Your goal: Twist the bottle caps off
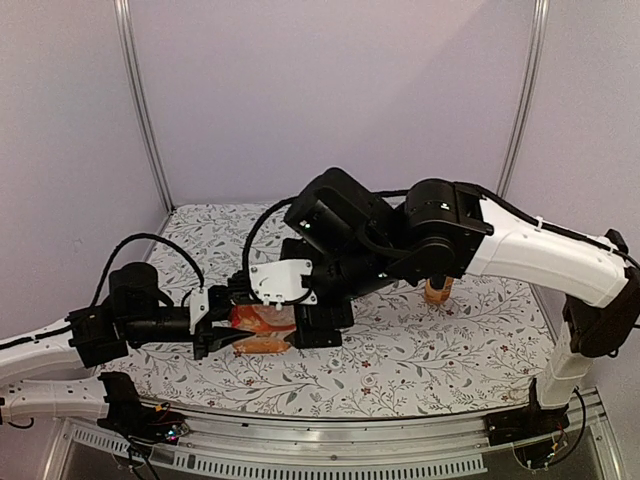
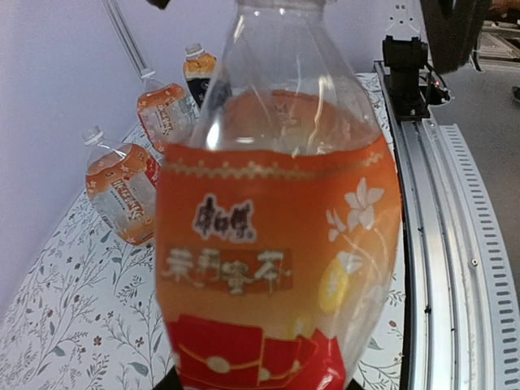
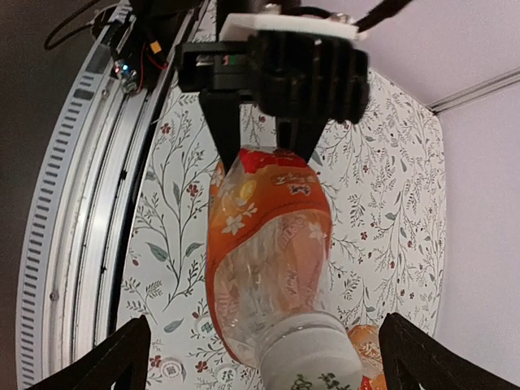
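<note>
My left gripper (image 1: 225, 335) is shut on the base of an orange-labelled bottle (image 1: 262, 330) and holds it tilted well above the table. The bottle fills the left wrist view (image 2: 276, 244), where my own fingers are almost hidden under it. In the right wrist view the bottle (image 3: 268, 244) points its white cap (image 3: 313, 361) at the camera. The left gripper's fingers (image 3: 223, 122) clamp its far end. My right gripper (image 3: 264, 321) is open, its fingertips (image 3: 134, 341) wide apart on either side of the cap and not touching it. The cap is hidden in the top view.
Three more capped bottles stand on the floral cloth at the back: two orange-labelled (image 2: 122, 191) (image 2: 162, 110) and a black-labelled one (image 2: 199, 77). One bottle (image 1: 438, 290) shows behind the right arm. A metal rail (image 2: 439, 203) runs along the table's near edge.
</note>
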Motion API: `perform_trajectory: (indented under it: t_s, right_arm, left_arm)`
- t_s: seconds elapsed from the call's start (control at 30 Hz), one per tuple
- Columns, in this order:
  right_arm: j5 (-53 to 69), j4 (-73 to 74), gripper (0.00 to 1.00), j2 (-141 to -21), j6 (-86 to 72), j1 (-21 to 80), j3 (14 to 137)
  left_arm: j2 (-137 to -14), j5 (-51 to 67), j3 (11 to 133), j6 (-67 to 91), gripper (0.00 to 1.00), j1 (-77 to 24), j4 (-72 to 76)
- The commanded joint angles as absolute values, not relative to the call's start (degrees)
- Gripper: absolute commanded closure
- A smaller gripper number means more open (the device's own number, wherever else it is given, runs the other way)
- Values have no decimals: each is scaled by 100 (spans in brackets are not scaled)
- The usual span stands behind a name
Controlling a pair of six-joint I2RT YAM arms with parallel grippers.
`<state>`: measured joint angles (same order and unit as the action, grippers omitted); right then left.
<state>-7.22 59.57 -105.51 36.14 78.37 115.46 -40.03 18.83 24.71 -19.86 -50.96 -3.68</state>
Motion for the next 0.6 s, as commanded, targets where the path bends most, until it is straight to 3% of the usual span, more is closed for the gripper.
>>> perform_trajectory:
  t_s: [0.0, 0.27, 0.47, 0.57]
  right_arm:
    - [-1001, 3957, 1, -9592, 1567, 7852, 10758]
    - [-2222, 4379, 6, -9823, -2795, 7855, 10941]
    - [-2310, 5206, 11, -10219, -3415, 8046, 11484]
    - [-2447, 5505, 24, -10320, -3516, 8147, 11608]
  left_arm:
    - [-3882, 1850, 2500, -1901, 91, -5142, -172]
    - [-3860, 1820, 2463, -1890, 91, -5142, -140]
    - [-3816, 1803, 2443, -1881, 91, -5142, -131]
    - [-3821, 1802, 2430, -1881, 91, -5142, -114]
